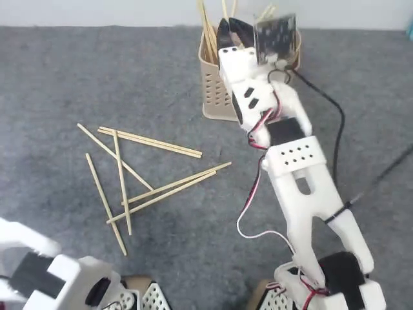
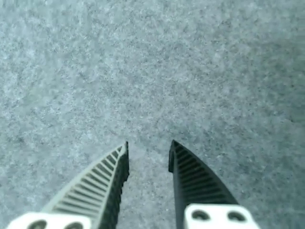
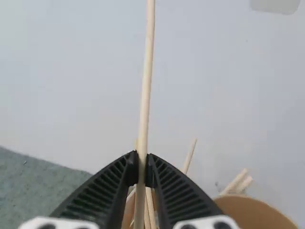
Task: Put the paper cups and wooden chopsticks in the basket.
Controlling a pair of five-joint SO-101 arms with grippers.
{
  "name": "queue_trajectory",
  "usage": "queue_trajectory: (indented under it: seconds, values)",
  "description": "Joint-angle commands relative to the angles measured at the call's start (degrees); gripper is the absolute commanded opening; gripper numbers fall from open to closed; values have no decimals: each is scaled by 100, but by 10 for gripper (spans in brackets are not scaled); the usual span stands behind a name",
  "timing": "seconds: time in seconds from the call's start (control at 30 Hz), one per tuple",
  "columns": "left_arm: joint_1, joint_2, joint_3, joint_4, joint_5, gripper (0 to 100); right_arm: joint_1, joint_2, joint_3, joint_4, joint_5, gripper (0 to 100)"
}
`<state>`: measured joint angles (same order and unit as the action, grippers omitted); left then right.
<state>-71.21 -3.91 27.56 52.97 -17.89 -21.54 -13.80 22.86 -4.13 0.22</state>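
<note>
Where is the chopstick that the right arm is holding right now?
The chopstick stands upright, clamped in the right pincer, over the basket at the far edge in the high view, beyond the loose chopsticks lying on the grey mat.

- The right arm [image 1: 303,187] is white with black blocks.
- Red, white and black wires [image 1: 257,184] run along it.
- The right gripper [image 3: 141,158] has black ridged fingers [image 3: 177,191].

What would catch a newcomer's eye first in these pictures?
First the right gripper, shut on one upright chopstick above the beige basket at the far side of the grey carpet. Next come the loose chopsticks, lying crisscross in the middle of the carpet, while the left gripper hangs open over a bare patch.
</note>
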Motion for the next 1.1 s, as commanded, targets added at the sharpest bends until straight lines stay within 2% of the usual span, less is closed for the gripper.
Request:
queue_trajectory:
  seconds: [0.0, 0.13, 0.33, 0.43, 0.63, 0.73, 0.87, 1.07]
  values:
    - [352, -360, 127, -53, 9, 137, 92, 119, 440, -1947, 123, 6]
    - [800, -360, 312, -53, 440, 138, 92, 646, 818, -3398, 132, 6]
    - [1714, -360, 374, 273, 1231, 138, 207, 1701, 765, -4848, 158, 6]
    - [2066, -369, 347, 484, 1758, 139, 215, 2141, 633, -4884, 387, 13]
    - [2514, -712, 391, 782, 2321, 213, 207, 2589, 431, -4892, 440, 168]
    - [2576, -1090, 400, 897, 2752, 226, 207, 2580, 413, -4927, 431, 162]
    - [2989, -1749, 901, 967, 3024, 225, 189, 2255, 668, -4927, 431, 136]
    - [3710, -2637, 2000, 897, 3393, 227, 4, 971, 1644, -4892, 431, 105]
